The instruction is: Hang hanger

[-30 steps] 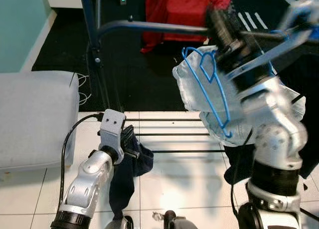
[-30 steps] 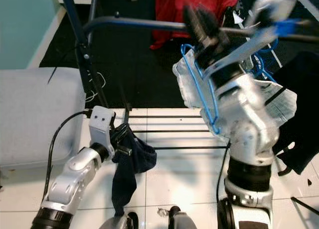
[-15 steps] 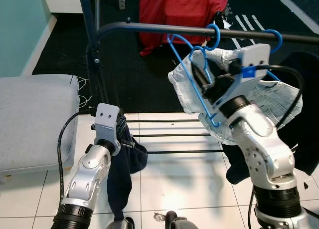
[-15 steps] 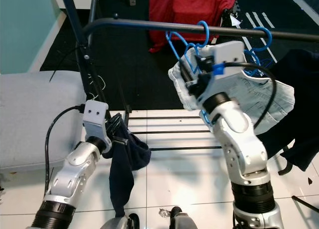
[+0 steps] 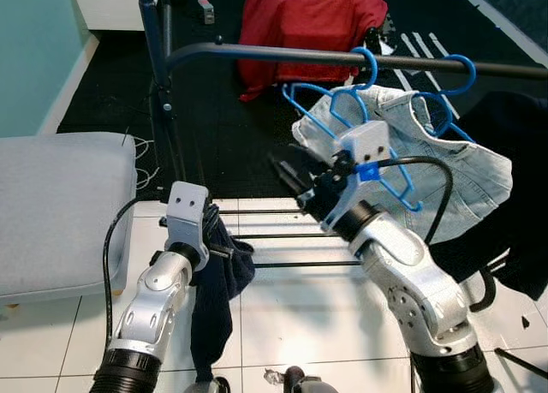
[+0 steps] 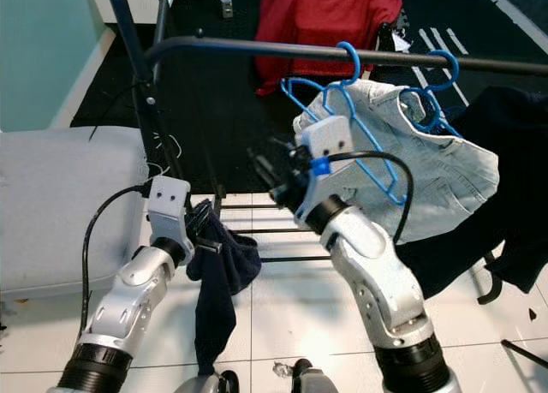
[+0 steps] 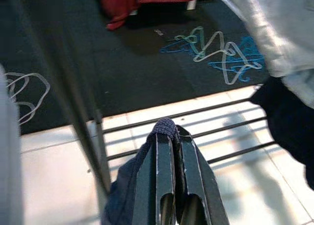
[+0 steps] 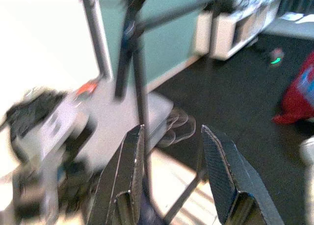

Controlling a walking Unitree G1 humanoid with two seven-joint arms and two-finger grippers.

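Observation:
A blue hanger carrying a light denim garment hangs by its hook on the black rail. A second blue hanger hooks on the rail just to the left. My right gripper is open and holds nothing, below the rail and left of the denim, apart from the hanger. In the right wrist view its fingers stand wide apart. Low on the left, my left gripper is shut on a dark navy cloth, which droops toward the tiles; the fingertips pinch its fold.
The rack's upright post stands at the left with floor bars behind the cloth. A grey cushion lies far left. A red garment sits behind the rail, a dark garment hangs at right. Loose hangers lie on the black mat.
My right gripper has let go of the blue hanger and dropped down and to the left, open. The hanger with the denim stays on the rail. The left arm barely moved.

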